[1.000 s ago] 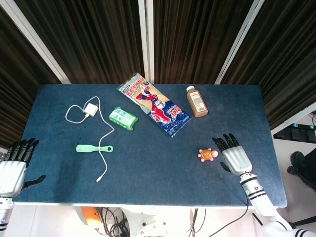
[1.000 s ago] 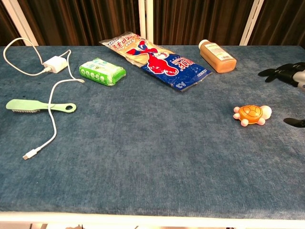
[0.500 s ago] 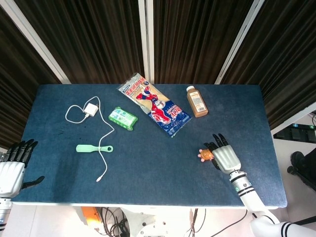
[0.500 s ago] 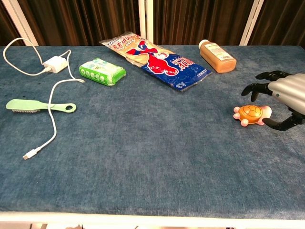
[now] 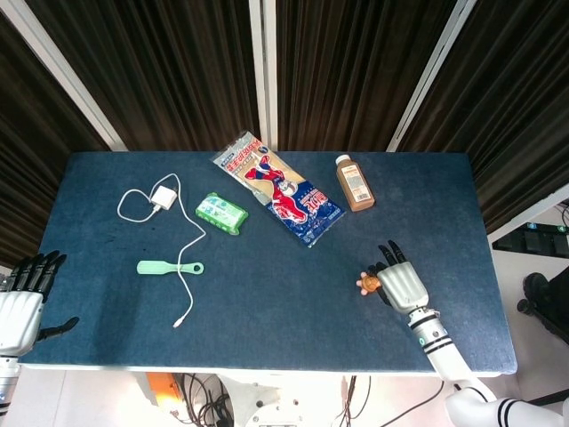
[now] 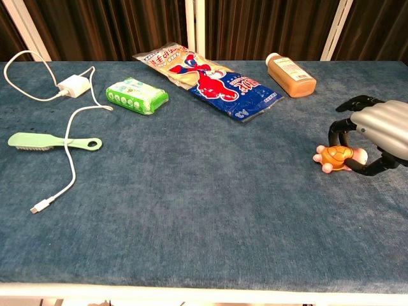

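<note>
The print on the snack bag (image 6: pixel 213 80) is too small to read.

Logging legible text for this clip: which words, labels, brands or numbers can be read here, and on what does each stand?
None can be read for certain.
Snack bag: large red and white characters on the front, too blurred to read.
Brown bottle: pale label with small print, too small to read.
Green wipes pack: white pattern or print, illegible.
White charger, green brush, toy turtle under the right hand: no text visible.
</note>
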Available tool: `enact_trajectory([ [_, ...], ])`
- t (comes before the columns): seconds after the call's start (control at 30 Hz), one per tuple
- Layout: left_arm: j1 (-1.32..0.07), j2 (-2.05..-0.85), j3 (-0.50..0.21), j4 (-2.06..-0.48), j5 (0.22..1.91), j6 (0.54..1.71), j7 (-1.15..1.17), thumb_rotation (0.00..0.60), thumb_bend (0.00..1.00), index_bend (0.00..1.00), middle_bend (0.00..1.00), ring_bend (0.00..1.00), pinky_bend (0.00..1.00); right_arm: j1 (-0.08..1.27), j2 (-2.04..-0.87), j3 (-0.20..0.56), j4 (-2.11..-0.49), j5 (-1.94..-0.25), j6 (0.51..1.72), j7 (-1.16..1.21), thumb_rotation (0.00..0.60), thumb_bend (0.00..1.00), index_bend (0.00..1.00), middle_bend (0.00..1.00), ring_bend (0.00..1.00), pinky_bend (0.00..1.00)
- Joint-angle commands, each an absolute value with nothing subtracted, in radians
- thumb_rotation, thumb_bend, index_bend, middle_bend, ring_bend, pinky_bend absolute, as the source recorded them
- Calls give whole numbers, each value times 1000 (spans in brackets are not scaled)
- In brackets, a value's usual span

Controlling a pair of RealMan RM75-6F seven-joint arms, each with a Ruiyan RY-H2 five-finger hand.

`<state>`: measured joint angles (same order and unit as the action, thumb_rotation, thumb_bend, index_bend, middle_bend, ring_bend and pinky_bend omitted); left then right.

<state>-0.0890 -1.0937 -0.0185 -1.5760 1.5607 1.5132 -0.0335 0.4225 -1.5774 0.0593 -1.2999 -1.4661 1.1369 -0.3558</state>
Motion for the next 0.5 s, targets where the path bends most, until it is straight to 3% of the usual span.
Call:
enact_trajectory([
  [0.03,-89,-1094,-18,-1575,1561,1514,-34,600,0,60,25,0,0,420,-1598,50,-1267,-1485,1157,-335,600,384,841,719,260,0],
  [0.17,-88,-1095,-18,-1573,1561,1513,-35,600,0,60,25,0,0,418,-1621,44,-1229,-1510,1187,-317,600,445,988,849,368,0],
  [0.3,-89,-1096,-18,-1572,1560,1513,-35,600,0,60,25,0,0,415,-1634,41,-1203,-1522,1207,-305,600,468,1000,921,437,2],
  [0.43,-88,-1096,-18,-1572,1561,1514,-37,600,0,60,25,0,0,414,-1638,37,-1183,-1532,1218,-297,600,439,985,906,439,2],
  [0.5,-88,-1095,-18,-1572,1561,1514,-37,600,0,61,25,0,0,415,-1628,31,-1186,-1532,1208,-297,600,373,884,818,392,0],
])
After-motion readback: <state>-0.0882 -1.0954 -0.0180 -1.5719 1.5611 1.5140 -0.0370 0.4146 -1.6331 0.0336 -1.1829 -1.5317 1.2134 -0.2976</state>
